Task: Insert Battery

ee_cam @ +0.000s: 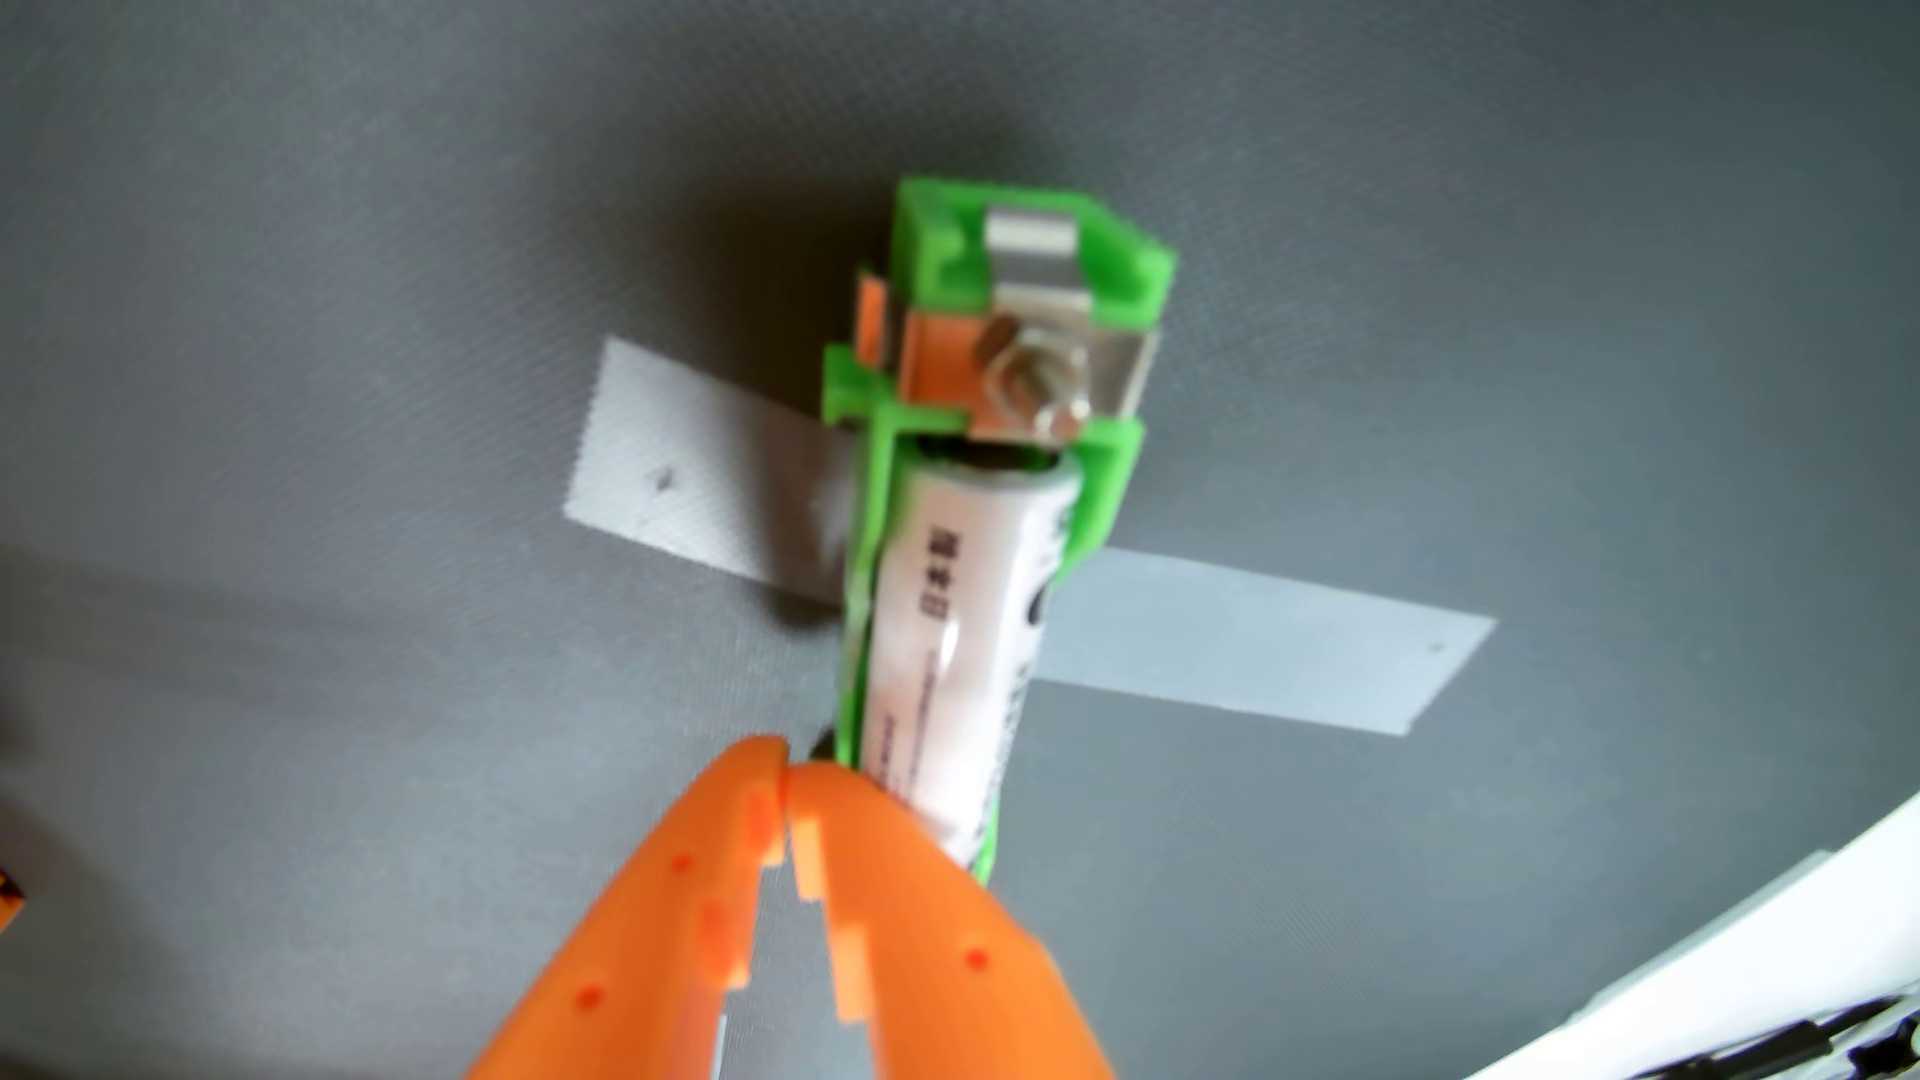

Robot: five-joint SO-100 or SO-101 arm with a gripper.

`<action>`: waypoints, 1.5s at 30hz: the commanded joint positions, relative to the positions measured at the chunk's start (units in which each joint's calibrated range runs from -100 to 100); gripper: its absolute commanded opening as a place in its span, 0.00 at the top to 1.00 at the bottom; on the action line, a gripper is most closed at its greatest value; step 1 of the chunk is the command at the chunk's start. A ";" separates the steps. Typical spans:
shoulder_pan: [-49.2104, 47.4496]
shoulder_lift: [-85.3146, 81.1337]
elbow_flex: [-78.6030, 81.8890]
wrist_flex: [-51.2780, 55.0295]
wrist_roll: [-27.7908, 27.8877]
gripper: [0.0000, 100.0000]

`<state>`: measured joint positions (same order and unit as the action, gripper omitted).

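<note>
In the wrist view a white cylindrical battery (961,644) with dark print lies lengthwise in a green plastic battery holder (1023,260). Its far end sits under a metal contact with a bolt (1029,379). My gripper (787,774) comes in from the bottom edge with orange fingers (894,935). The fingertips touch each other with nothing between them, right at the near left corner of the holder. The right finger covers the battery's near end, so I cannot tell whether that end is fully seated.
The holder is fixed to a dark grey mat (312,260) by a strip of grey tape (1268,644) running left to right beneath it. A white edge with dark cabling (1787,987) shows at the bottom right corner.
</note>
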<state>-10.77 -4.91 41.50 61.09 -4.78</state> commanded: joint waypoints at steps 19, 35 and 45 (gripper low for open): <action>-0.32 -5.55 -2.28 -0.12 0.25 0.98; -0.32 -6.47 -2.10 -0.12 0.25 0.98; 0.27 -2.47 -3.91 -0.21 0.25 0.98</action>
<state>-11.10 -7.24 40.51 61.09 -4.73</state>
